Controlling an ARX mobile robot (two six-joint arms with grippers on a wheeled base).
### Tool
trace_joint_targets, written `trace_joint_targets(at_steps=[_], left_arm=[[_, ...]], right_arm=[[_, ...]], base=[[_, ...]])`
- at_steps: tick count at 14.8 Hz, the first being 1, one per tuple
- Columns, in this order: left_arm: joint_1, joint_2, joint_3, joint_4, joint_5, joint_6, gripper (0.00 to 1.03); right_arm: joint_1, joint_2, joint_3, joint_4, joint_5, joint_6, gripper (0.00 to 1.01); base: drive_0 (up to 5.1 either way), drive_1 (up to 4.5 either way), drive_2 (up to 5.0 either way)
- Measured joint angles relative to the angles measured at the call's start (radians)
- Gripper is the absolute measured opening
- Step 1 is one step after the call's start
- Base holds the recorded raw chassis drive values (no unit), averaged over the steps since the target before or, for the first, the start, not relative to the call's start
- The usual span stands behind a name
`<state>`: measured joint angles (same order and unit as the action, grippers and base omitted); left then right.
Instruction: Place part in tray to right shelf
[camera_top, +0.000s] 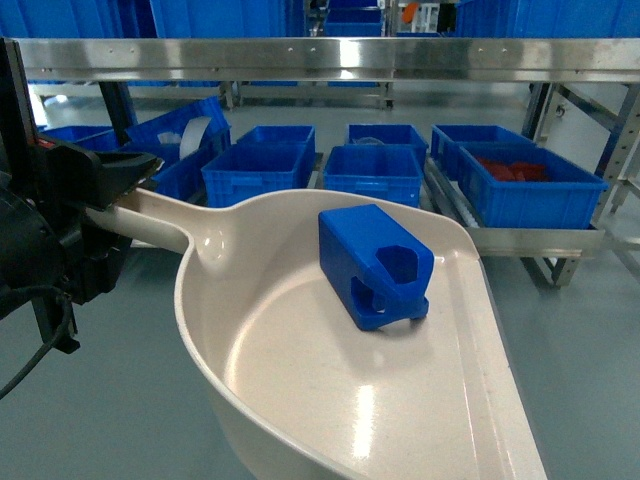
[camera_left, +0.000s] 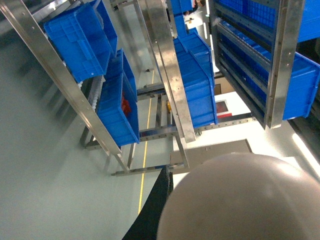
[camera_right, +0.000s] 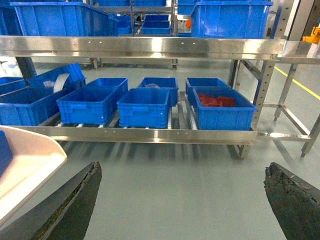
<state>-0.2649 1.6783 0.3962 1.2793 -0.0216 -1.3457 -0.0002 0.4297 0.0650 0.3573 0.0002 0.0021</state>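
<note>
1. Above a grey workshop floor, the left gripper (camera_top: 120, 185) grips the long handle of the tray (camera_top: 300, 400), its dark jaws clenched on the cream-white stem at the left of the head view.

2. Riding inside the scoop, the part (camera_top: 375, 265) lies toward the far right of the bowl, close to the flat front lip, its octagonal hole and notched end turned toward the camera.

3. Across the top of the head view runs the stainless front rail of the right shelf (camera_top: 330, 58), dotted with screws; the tray sits below and in front of that rail, apart from it.

4. On the lower level of the rack stand several blue crates (camera_top: 372, 172), side by side in two rows; one crate at the right (camera_top: 530, 185) holds red items.

5. Seen from the left wrist, the rounded underside of the tray (camera_left: 240, 200) fills the lower right corner, with the rack's steel rails (camera_left: 167, 70) and blue crates tilted behind it.

6. From the right wrist, the right gripper (camera_right: 182, 200) stands wide apart with nothing between its two dark fingers (camera_right: 75, 205), hovering over bare floor; the tray's lip (camera_right: 30, 160) shows at the left edge, with a sliver of the blue part on it.
</note>
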Motion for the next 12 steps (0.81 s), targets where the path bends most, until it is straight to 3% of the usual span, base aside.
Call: trace_joint_targets(at_steps=[12], left_arm=[[0.000,-0.001,0.000,0.000,-0.002,0.000,0.12]], right_arm=[[0.000,0.000,0.000,-0.001,-0.001,0.000,0.98]], base=[[0.0,0.00,0.0]])
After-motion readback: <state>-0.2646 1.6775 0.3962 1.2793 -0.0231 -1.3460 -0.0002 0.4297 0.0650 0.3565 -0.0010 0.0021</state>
